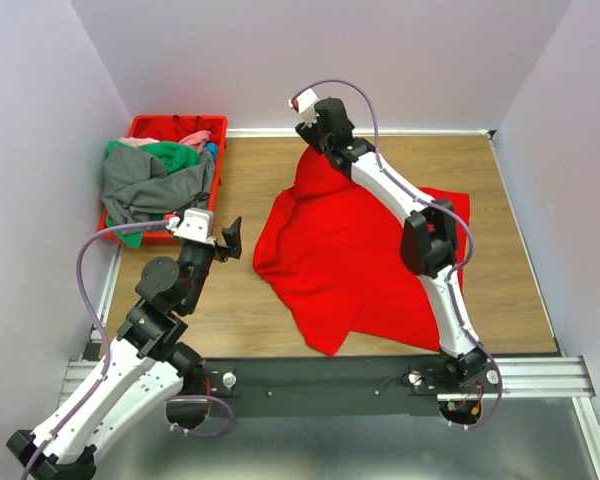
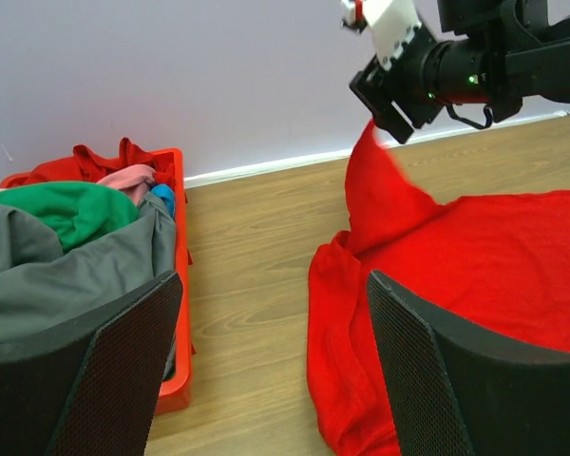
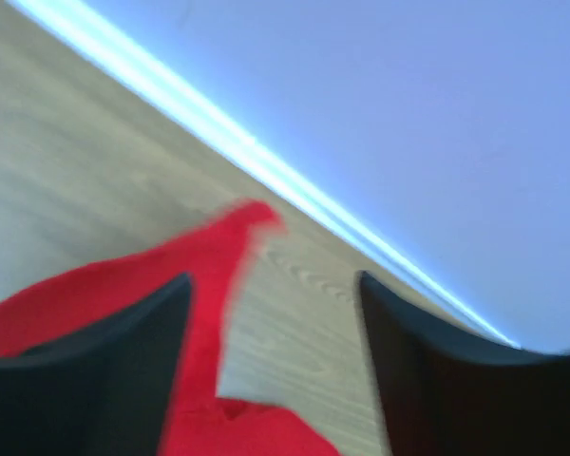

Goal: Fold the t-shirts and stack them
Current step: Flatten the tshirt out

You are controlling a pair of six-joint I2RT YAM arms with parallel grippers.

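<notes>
1. Right gripper (image 3: pixel 274 280) of mine: jaws apart, over the raised peak of the red t-shirt (image 1: pixel 350 250)
2. It lies spread out on the table (image 1: pixel 250 170)
3. Left gripper (image 2: pixel 274 277): jaws wide, nothing held

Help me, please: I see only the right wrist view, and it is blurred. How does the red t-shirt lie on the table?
Observer: The red t-shirt is spread out wide, with one corner peaked up under the right gripper.
Operator: Where are the other shirts?
Observer: Heaped in the red crate at the far left, with a grey t-shirt draped over its front.
Operator: And the left gripper?
Observer: The left gripper is open, between crate and red t-shirt, touching neither.
</notes>
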